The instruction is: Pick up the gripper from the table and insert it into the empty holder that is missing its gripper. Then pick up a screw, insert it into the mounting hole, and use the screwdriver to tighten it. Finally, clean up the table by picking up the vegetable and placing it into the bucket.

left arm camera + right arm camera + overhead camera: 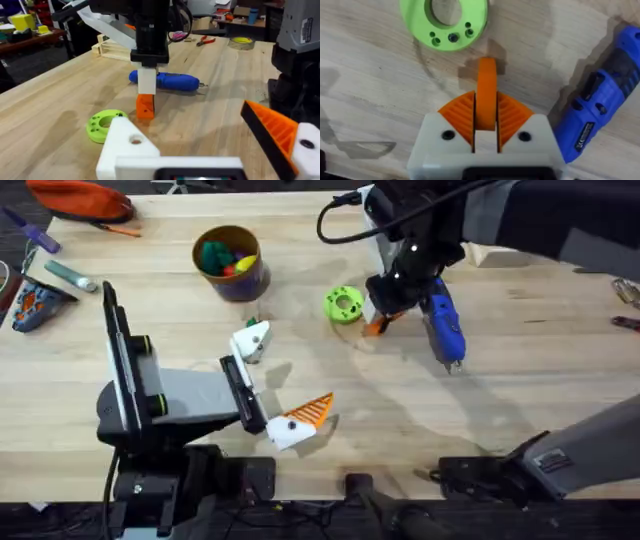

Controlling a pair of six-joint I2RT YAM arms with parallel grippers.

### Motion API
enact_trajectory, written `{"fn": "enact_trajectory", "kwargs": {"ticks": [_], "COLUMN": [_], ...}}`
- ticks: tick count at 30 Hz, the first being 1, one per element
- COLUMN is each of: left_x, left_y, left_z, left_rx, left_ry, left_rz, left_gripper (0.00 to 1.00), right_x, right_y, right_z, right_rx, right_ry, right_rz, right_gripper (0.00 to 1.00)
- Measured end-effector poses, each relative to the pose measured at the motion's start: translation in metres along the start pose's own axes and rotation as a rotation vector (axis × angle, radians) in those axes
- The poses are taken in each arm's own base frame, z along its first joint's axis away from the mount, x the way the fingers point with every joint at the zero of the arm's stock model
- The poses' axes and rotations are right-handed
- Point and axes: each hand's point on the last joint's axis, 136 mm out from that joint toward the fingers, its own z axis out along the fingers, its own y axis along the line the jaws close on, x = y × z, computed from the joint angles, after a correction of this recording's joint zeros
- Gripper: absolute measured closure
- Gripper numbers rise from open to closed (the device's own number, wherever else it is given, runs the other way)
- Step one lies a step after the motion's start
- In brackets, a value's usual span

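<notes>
Nearest me, my left gripper [272,385] lies low over the counter [520,380], released: its far finger is the bare white holder [250,340], its near finger carries an orange ribbed wedge [312,412]. Past the holder, a tiny dark green vegetable [254,322] sits on the wood. Farther out and to the right, my right gripper [378,320] is clenched on the loose orange gripper [486,92], holding it upright at the counter surface. The lime-green disc [344,304] lies just left of it, the blue screwdriver [442,328] just right. Farthest, to the left, stands the bucket [247,282], toy pieces inside.
</notes>
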Motion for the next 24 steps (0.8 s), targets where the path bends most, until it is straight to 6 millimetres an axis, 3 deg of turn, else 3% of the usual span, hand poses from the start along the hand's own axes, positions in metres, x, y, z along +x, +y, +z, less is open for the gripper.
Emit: {"fn": "enact_trajectory", "kwargs": {"ticks": [4,24], "left_x": [0.0000,0.0000], "left_y": [0.0000,0.0000], "left_z": [0.0000,0.0000], "left_rx": [0.000,0.000], "left_ry": [0.000,0.000], "left_rz": [0.000,0.000], "left_gripper": [0.016,0.015], "right_x": [-0.0002,0.0060], "right_y": [-0.0001,-0.0009], "right_z": [0.0000,-0.0077], "right_rx": [0.001,0.005], "right_ry": [-0.001,0.032], "right_rz": [0.000,0.000], "right_gripper": [0.887,0.921]}}
